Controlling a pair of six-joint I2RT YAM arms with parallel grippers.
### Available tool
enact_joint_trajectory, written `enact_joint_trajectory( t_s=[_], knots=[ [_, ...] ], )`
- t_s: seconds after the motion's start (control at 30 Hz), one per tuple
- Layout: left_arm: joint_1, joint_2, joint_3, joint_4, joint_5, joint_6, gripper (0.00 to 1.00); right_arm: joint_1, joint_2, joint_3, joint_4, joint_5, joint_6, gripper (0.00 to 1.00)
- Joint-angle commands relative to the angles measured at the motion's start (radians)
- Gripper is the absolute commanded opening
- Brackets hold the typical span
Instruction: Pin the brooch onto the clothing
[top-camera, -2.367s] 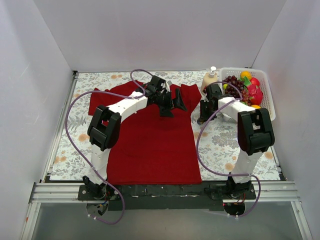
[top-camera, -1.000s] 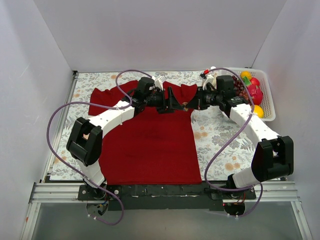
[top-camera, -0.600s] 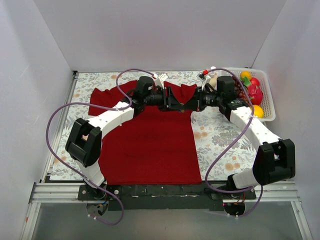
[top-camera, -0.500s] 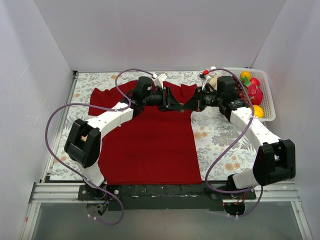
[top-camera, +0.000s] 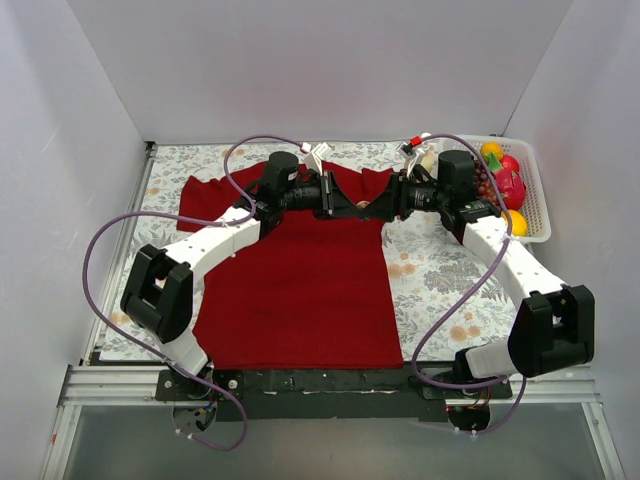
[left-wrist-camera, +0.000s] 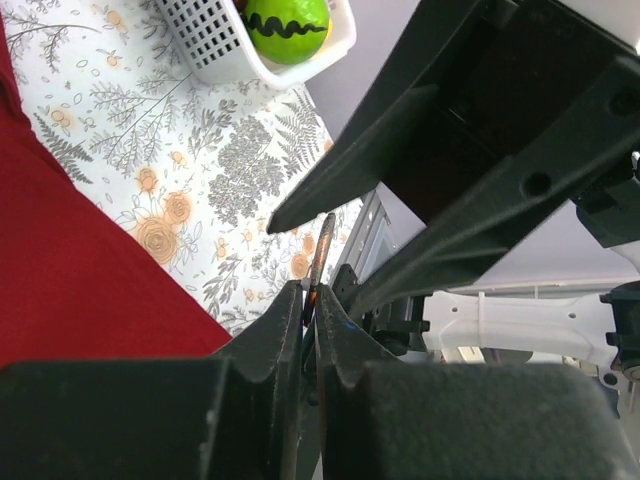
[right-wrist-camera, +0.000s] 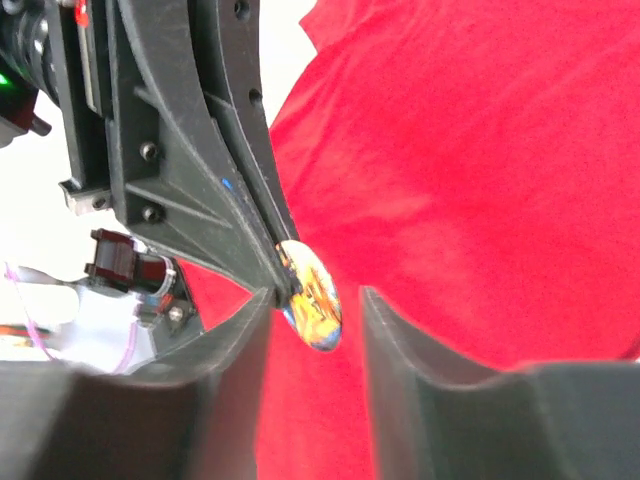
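The clothing (top-camera: 300, 290) is a dark red T-shirt lying flat on the floral mat. Both arms meet tip to tip above its right shoulder. The brooch (right-wrist-camera: 312, 292) is a small round badge with a yellow and blue face, seen edge-on in the left wrist view (left-wrist-camera: 322, 250). My left gripper (left-wrist-camera: 310, 300) is shut on its edge, and its black fingers (right-wrist-camera: 200, 150) reach in from the upper left of the right wrist view. My right gripper (right-wrist-camera: 315, 300) stands open around the brooch, with a gap on each side. From above, the left gripper (top-camera: 352, 205) and right gripper (top-camera: 378, 205) nearly touch.
A white basket (top-camera: 535, 195) of fruit stands at the back right, with a cream pump bottle (top-camera: 425, 155) beside it. The basket's corner (left-wrist-camera: 210, 40) shows in the left wrist view. White walls close in three sides. Purple cables loop from both arms.
My left gripper has shut on the brooch and my right gripper, which held it, has opened. Both arms have risen and come together above the shirt's shoulder.
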Motion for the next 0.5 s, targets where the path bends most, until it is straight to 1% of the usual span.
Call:
enact_joint_trajectory(
  t_s=[0.0,0.03,0.13,0.23,0.37,0.47],
  knots=[
    [-0.005,-0.103,-0.018,0.036,-0.031,0.015,0.0,0.015,-0.097,0.006,0.085,0.008,0.026,0.6],
    [-0.005,-0.114,-0.019,0.038,-0.031,0.019,0.0,0.015,-0.107,0.001,0.099,0.017,0.03,0.68],
    [-0.005,-0.154,-0.038,0.044,-0.036,0.032,0.0,0.013,-0.144,-0.017,0.148,0.032,0.067,0.75],
    [-0.005,-0.189,-0.064,0.059,-0.033,0.038,0.0,0.013,-0.164,-0.04,0.199,0.02,0.133,0.76],
    [-0.005,-0.232,-0.1,0.105,-0.011,0.036,0.0,0.012,-0.169,-0.076,0.306,-0.018,0.213,0.75],
    [-0.005,-0.258,-0.119,0.122,0.006,0.038,0.0,0.013,-0.164,-0.08,0.311,-0.035,0.234,0.74]
  ],
)
